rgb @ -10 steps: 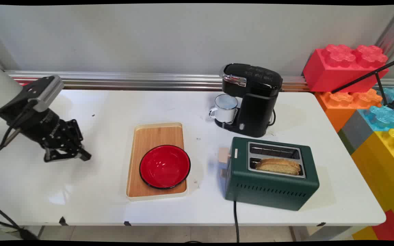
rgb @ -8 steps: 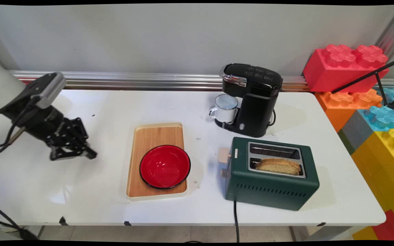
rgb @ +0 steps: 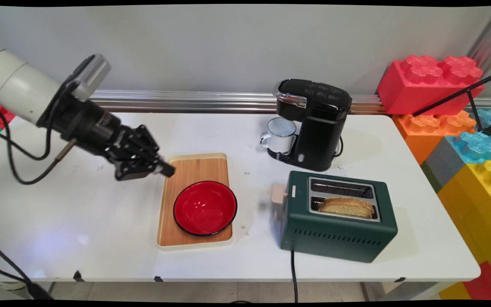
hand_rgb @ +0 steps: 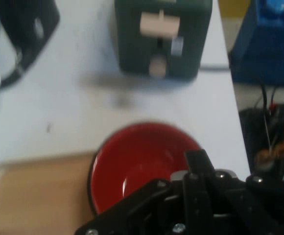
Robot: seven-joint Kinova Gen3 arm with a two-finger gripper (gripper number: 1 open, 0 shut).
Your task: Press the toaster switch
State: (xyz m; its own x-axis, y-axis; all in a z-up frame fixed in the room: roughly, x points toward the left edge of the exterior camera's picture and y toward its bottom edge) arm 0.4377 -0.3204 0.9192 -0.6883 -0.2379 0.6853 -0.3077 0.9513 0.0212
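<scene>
My black gripper (rgb: pixel 166 170) hangs above the far left corner of a wooden tray (rgb: pixel 194 168), its fingers drawn together with nothing between them. A red bowl (rgb: pixel 205 208) with a black rim sits on the near half of the tray, just right of and below the fingertips. In the hand view the gripper (hand_rgb: pixel 196 159) rises in front of the bowl (hand_rgb: pixel 142 161), with the tray (hand_rgb: pixel 34 191) to the left. Beyond the bowl stands a green toaster (hand_rgb: pixel 161 49), its beige lever (hand_rgb: pixel 157 24) facing me.
The green toaster (rgb: pixel 335 234) holds a slice of toast (rgb: pixel 347 207) in its near slot, and its lever (rgb: pixel 278 195) faces the tray. Behind it a black coffee machine (rgb: pixel 316 123) holds a white mug (rgb: pixel 280 134). Big toy bricks (rgb: pixel 431 83) stand at the right.
The arm has swung right and up from the table's left side, carrying the gripper to the tray's far left corner. Nothing on the table has moved.
</scene>
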